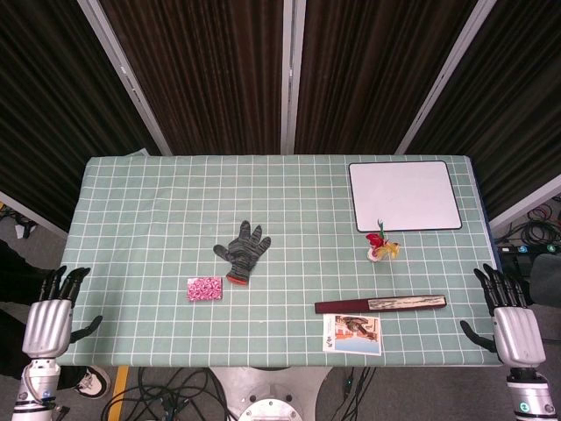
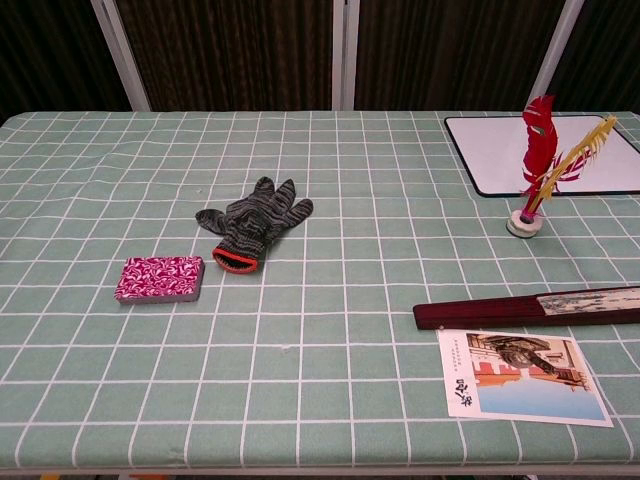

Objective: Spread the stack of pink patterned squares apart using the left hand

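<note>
Stretching across both views: a tabletop (image 1: 149, 197) under a green cloth with a white grid, backed by dark curtains. Lying flat at the far right: a white board (image 1: 404, 195) with a dark rim. Lying near the near edge, right of centre: a closed folding fan (image 1: 380, 304), dark at its left end and pale toward the right, and touching or just beside its near side, a picture card (image 1: 352, 334). Resting around the middle, a little left: a grey striped glove (image 1: 243, 249) with an orange cuff, fingers pointing far and slightly right. Hanging off the near left corner, apart from the cloth: the left hand (image 1: 54, 317), fingers extended and slightly apart, thumb out to the side, holding nothing. Hovering off the near right corner in mirror pose: the right hand (image 1: 510, 324), likewise spread and holding nothing; both showing only in the head view. Sitting squared and unspread just near and left of the glove's cuff, well apart from the left hand: the stack of pink patterned squares (image 2: 159, 278). Standing upright between the board and the fan: a shuttlecock-like toy (image 2: 535, 170) with red and yellow feathers on a small white base.
</note>
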You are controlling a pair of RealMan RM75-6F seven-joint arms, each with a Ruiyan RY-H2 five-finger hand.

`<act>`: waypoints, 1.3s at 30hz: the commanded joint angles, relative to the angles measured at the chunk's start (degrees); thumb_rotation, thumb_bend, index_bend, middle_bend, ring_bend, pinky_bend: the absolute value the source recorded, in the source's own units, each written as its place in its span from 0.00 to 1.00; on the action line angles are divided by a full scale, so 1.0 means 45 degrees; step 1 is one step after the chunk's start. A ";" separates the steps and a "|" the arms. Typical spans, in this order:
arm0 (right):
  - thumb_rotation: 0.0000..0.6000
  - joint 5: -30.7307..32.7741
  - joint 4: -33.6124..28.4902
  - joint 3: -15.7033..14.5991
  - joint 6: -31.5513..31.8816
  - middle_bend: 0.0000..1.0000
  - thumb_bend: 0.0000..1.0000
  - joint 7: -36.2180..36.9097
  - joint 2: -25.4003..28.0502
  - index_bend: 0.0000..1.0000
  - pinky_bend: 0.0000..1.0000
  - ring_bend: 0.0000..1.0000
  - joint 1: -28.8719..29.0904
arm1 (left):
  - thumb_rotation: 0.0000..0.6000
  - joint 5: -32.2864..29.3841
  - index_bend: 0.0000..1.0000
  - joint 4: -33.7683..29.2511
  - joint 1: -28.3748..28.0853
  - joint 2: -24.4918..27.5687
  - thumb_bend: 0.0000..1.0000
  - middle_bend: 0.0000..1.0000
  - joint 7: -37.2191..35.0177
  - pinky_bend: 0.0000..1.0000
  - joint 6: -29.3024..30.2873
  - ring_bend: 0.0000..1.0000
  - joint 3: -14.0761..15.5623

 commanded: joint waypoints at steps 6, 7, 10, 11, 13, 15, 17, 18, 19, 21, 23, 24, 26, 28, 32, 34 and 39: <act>1.00 0.0185 -0.0272 0.0104 -0.0268 0.00 0.11 0.0170 0.0254 0.00 0.00 0.00 0.0059 | 1.00 0.0092 0.14 -0.0017 -0.0053 0.0051 0.17 0.13 0.0021 0.07 -0.0054 0.02 0.0048; 1.00 0.0205 -0.0312 0.0117 -0.0305 0.00 0.11 0.0199 0.0271 0.00 0.00 0.00 0.0073 | 1.00 0.0087 0.14 -0.0037 -0.0072 0.0078 0.17 0.13 0.0039 0.07 -0.0079 0.02 0.0039; 1.00 0.0267 -0.0427 0.0183 -0.0423 0.00 0.11 0.0293 0.0301 0.00 0.00 0.00 0.0134 | 1.00 0.0045 0.14 -0.0130 -0.0155 0.0184 0.17 0.13 0.0106 0.07 -0.0177 0.02 -0.0022; 1.00 0.0275 -0.0462 0.0202 -0.0458 0.00 0.11 0.0294 0.0301 0.00 0.00 0.00 0.0157 | 1.00 0.0033 0.14 -0.0181 -0.0180 0.0224 0.17 0.13 0.0133 0.07 -0.0221 0.02 -0.0026; 1.00 0.0241 -0.0506 0.0199 -0.0494 0.00 0.11 0.0274 0.0306 0.00 0.00 0.00 0.0184 | 1.00 0.0008 0.14 -0.0248 -0.0214 0.0279 0.17 0.13 0.0189 0.07 -0.0299 0.02 -0.0021; 1.00 0.0168 -0.0509 0.0175 -0.0510 0.00 0.11 0.0231 0.0319 0.00 0.00 0.00 0.0203 | 1.00 -0.0028 0.14 -0.0264 -0.0222 0.0299 0.17 0.13 0.0232 0.07 -0.0382 0.02 0.0020; 1.00 0.0138 -0.0487 0.0154 -0.0539 0.00 0.11 0.0253 0.0352 0.00 0.00 0.00 0.0210 | 1.00 -0.0091 0.14 -0.0194 -0.0225 0.0290 0.17 0.13 0.0184 0.07 -0.0492 0.02 0.0064; 1.00 0.0153 -0.0506 0.0148 -0.0567 0.00 0.11 0.0315 0.0386 0.00 0.00 0.00 0.0207 | 1.00 -0.0126 0.14 -0.0145 -0.0234 0.0279 0.17 0.13 0.0142 0.07 -0.0552 0.02 0.0076; 1.00 0.0180 -0.0545 0.0148 -0.0590 0.00 0.11 0.0399 0.0434 0.00 0.00 0.00 0.0201 | 1.00 -0.0161 0.14 -0.0107 -0.0250 0.0276 0.17 0.13 0.0103 0.07 -0.0621 0.02 0.0084; 1.00 0.0224 -0.0643 0.0183 -0.0591 0.00 0.11 0.0535 0.0566 0.00 0.00 0.00 0.0193 | 1.00 -0.0185 0.14 -0.0082 -0.0311 0.0299 0.17 0.13 0.0041 0.07 -0.0731 0.02 0.0073; 1.00 0.0257 -0.0680 0.0250 -0.0536 0.00 0.12 0.0466 0.0634 0.00 0.00 0.00 0.0189 | 1.00 -0.0121 0.14 -0.0046 -0.0403 0.0315 0.17 0.13 0.0025 0.07 -0.0741 0.02 0.0012; 1.00 0.0271 -0.0689 0.0272 -0.0532 0.00 0.11 0.0412 0.0641 0.00 0.00 0.00 0.0194 | 1.00 -0.0085 0.14 -0.0023 -0.0449 0.0315 0.17 0.13 0.0021 0.07 -0.0740 0.02 -0.0021; 1.00 0.0339 -0.0703 0.0307 -0.0609 0.00 0.11 0.0290 0.0633 0.00 0.00 0.00 0.0226 | 1.00 -0.0040 0.14 -0.0007 -0.0578 0.0315 0.17 0.13 0.0023 0.07 -0.0800 0.02 -0.0099; 1.00 0.0429 -0.0717 0.0321 -0.0741 0.00 0.12 0.0228 0.0621 0.00 0.00 0.00 0.0261 | 1.00 0.0001 0.14 -0.0087 -0.0714 0.0324 0.17 0.13 0.0064 0.07 -0.0924 0.02 -0.0137; 1.00 0.0551 -0.0652 0.0330 -0.0987 0.00 0.11 0.0285 0.0562 0.00 0.00 0.00 0.0333 | 1.00 0.0137 0.14 -0.0448 -0.1114 0.0266 0.17 0.13 0.0339 0.07 -0.1308 0.02 -0.0209; 1.00 0.0553 -0.0632 0.0334 -0.1030 0.00 0.11 0.0339 0.0560 0.00 0.00 0.00 0.0354 | 1.00 0.0194 0.14 -0.0624 -0.1317 0.0192 0.17 0.13 0.0625 0.08 -0.1497 0.02 -0.0248; 1.00 0.0595 -0.0807 0.0533 -0.0855 0.00 0.12 0.0183 0.0753 0.00 0.00 0.00 0.0384 | 1.00 0.0119 0.14 -0.1054 -0.2015 -0.0011 0.17 0.13 0.1495 0.08 -0.2370 0.02 -0.0394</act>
